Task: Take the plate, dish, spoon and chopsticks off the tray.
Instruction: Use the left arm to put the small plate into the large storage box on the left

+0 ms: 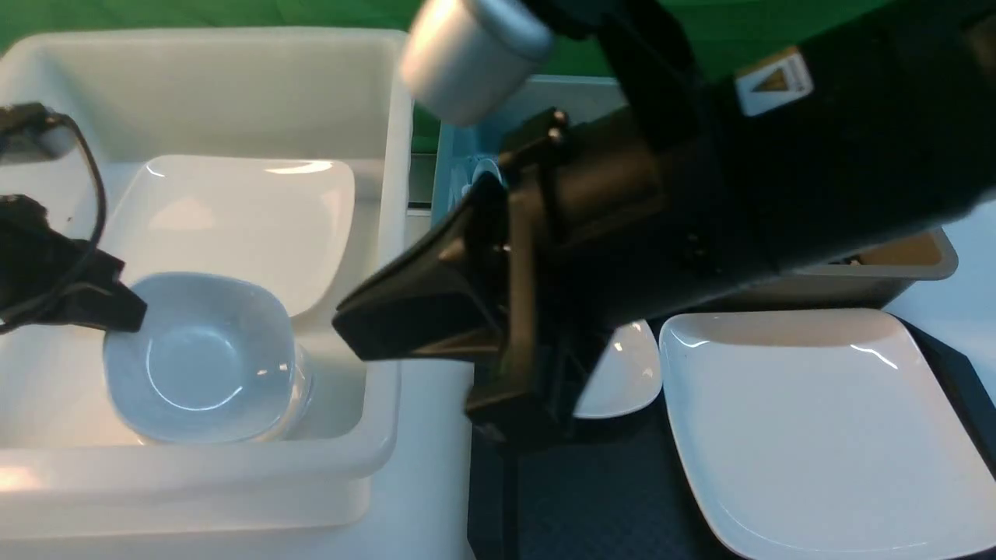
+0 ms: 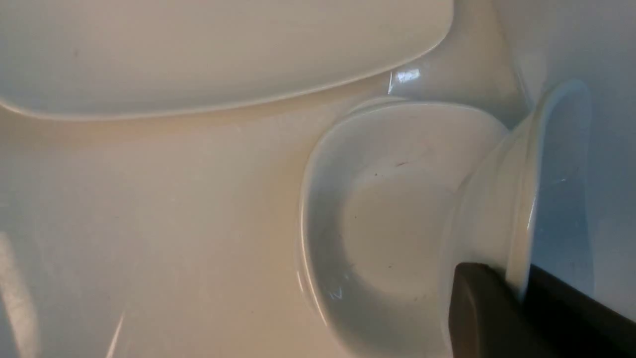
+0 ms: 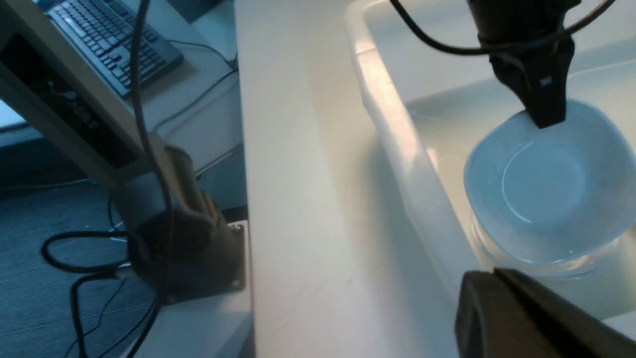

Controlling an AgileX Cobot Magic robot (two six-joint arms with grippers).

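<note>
My left gripper [image 1: 128, 311] is shut on the rim of a small white dish [image 1: 202, 358], which it holds inside the white tub [image 1: 389, 155]. In the left wrist view the fingers [image 2: 477, 308] pinch the dish's rim [image 2: 526, 199] just above a second dish [image 2: 382, 223]. My right gripper [image 1: 346, 327] is shut and empty; it hangs over the tub's right wall [image 3: 397, 124]. The large white plate [image 1: 825, 428] lies on the black tray [image 1: 607, 505], with another small dish [image 1: 626, 373] beside it, half hidden by my right arm. The spoon and chopsticks are out of view.
Another large white plate [image 1: 241, 225] lies at the back of the tub. A blue tub [image 1: 455, 155] and a grey-brown tub [image 1: 903, 268] stand behind the tray. My right arm [image 1: 700, 194] blocks the middle of the front view.
</note>
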